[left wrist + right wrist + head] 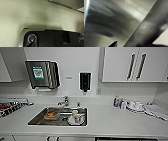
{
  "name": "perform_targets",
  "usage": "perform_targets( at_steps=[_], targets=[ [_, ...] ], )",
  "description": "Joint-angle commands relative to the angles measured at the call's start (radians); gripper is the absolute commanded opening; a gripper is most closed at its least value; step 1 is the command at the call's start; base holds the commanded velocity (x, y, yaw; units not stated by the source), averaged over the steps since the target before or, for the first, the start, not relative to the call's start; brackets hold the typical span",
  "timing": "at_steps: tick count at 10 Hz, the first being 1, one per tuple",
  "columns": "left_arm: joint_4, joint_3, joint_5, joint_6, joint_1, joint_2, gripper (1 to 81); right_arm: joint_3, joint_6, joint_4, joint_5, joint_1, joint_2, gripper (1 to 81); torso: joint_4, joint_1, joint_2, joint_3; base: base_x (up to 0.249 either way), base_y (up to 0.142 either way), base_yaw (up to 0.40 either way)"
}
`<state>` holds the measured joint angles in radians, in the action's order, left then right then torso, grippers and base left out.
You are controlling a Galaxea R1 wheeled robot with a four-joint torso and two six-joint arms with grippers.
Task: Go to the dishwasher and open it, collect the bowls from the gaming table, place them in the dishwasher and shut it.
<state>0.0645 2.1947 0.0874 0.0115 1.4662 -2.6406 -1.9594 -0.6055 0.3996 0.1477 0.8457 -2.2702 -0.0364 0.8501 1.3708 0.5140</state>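
Presently the robot is standing square to a white kitchen counter (120,119) and looking down on a rectangular stainless-steel sink (37,119) set toward the counter's left half, with used crockery lying in it. At the counter's front edge, toward the right corner, a dark strip (117,139) is showing below the lip; it is judged to be the top of the dishwasher front, though too little of it is showing to confirm. The right wrist camera is facing a brushed grey steel panel (115,21) at close range, crossed by a dark slanting bar (149,28), probably the dishwasher's front and handle. On that reading the right arm is the nearer. The left wrist camera is looking at speckled pale flooring (25,15). Neither gripper's jaw state can be told.
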Motion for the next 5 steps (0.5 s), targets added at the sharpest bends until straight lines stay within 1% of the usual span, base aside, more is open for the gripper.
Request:
perform_targets(
  at_steps=[1,3,5],
  targets=[
    [0.001,0.008,-0.044,-0.001,-0.057,0.01,81.1,-0.004,0.058,-0.067,0.213,0.005,0.035,81.1,0.0,0.0,0.0,0.0,0.0,0.0,0.0],
    [0.001,0.036,-0.044,-0.001,-0.057,-0.01,81.1,0.004,0.105,-0.067,0.213,0.02,0.032,81.1,0.0,0.0,0.0,0.0,0.0,0.0,0.0],
    [0.0,0.034,-0.043,-0.002,-0.057,-0.012,81.1,-0.016,0.136,-0.073,0.211,0.045,0.007,81.1,0.0,0.0,0.0,-0.001,0.0,0.0,0.0]
  ],
)
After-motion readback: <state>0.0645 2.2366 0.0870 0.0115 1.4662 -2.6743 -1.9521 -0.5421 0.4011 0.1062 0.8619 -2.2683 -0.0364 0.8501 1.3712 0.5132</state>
